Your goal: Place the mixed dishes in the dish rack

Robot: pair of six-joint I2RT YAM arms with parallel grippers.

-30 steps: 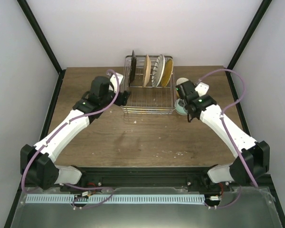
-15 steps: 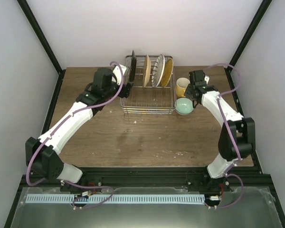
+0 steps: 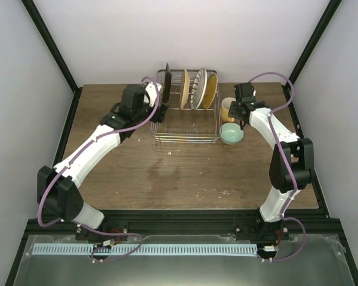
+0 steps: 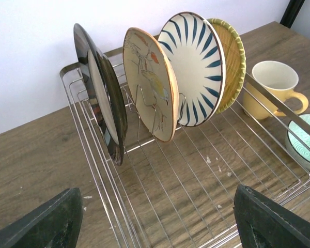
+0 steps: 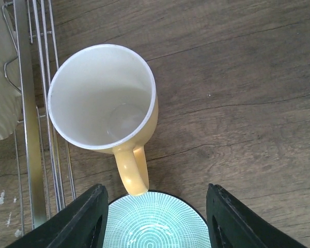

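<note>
beside the loaded rack, mug and bowl sit on the table

at the far edge of the wooden table, the dish rack holds four plates standing on edge between its prongs. seen from the left wrist, they run left to right: a dark-rimmed plate, a beige plate painted with a bird, a white striped plate, and a woven yellow plate close behind the striped one.

the yellow mug stands upright on the table just outside the rack's right wall, mouth up, its handle pointing toward the mint-green bowl. the bowl sits on the table just on the near side of the mug, by the rack's right front corner. whether the handle and the bowl's rim touch, i cannot tell.

the left gripper hovers at the rack's left side, by the dark-rimmed plate. its fingers are spread wide and hold nothing, and its camera looks across the grid floor toward the plates.

the right gripper hangs over the mug and bowl, pointing down. its fingers stand apart and pinch nothing. in its own camera the end of the mug's handle and the far rim of the bowl show between them. how high above the two dishes it hangs, i cannot tell.
</note>
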